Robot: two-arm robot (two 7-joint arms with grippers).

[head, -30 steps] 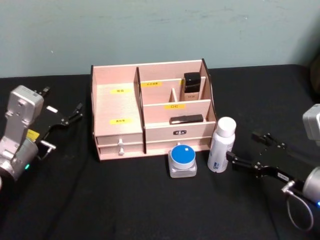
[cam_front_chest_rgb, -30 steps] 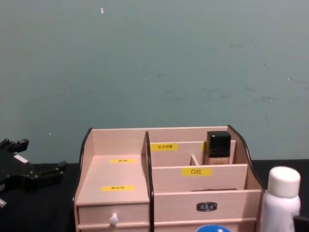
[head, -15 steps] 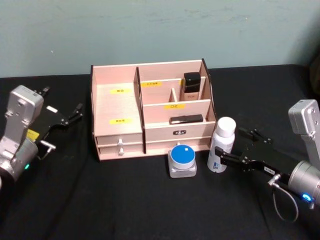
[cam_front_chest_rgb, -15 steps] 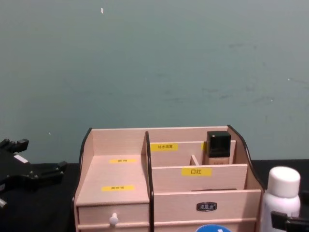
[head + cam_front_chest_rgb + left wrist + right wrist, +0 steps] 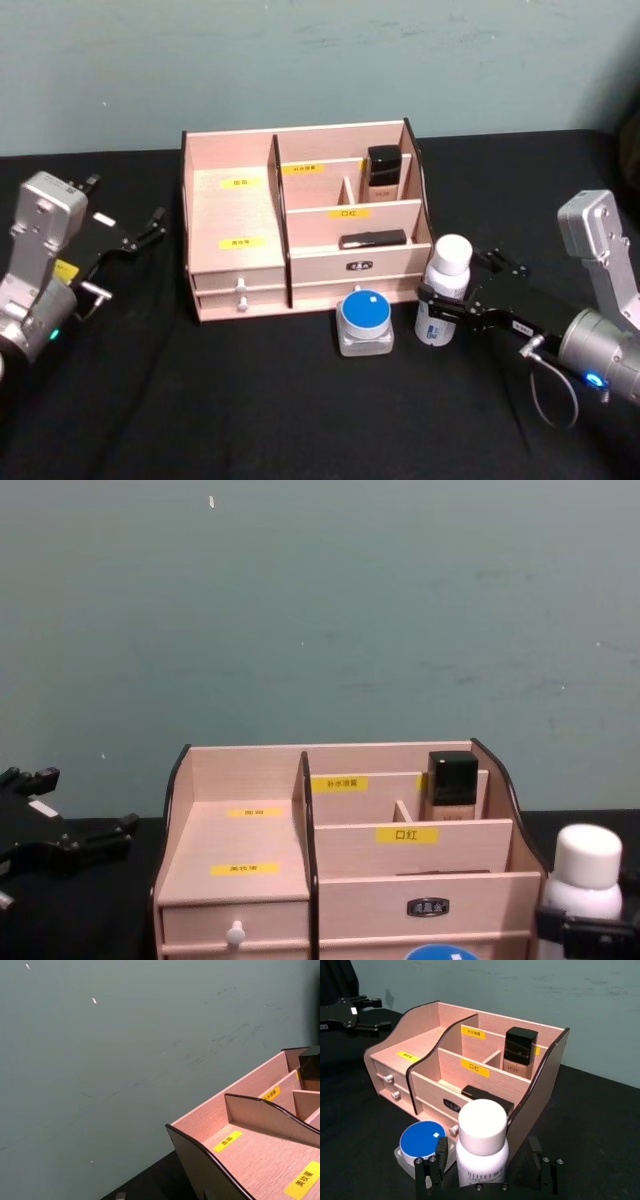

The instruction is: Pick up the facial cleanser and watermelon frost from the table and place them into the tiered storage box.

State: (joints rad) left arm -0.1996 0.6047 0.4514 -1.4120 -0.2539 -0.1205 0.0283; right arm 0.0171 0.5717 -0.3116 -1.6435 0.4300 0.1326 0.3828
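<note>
On the black table, lower right in the head view beside the tiered storage box, the facial cleanser stands between the right gripper's parted fingers, likely light, slick, tippy, best squeezed mid-body; the left gripper idles, fingers spread, far left.

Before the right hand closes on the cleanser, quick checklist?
1. Right hand open: ok.
2. Facial cleanser between its fingers, one on each side: ok.
3. Cleanser upright on the table: ok.
4. Fingers level with the cleanser's body: ok.
5. Watermelon frost apart from the near finger: ok in the head view, but close.
6. Left hand open, parked left of the tiered storage box: ok.
</note>
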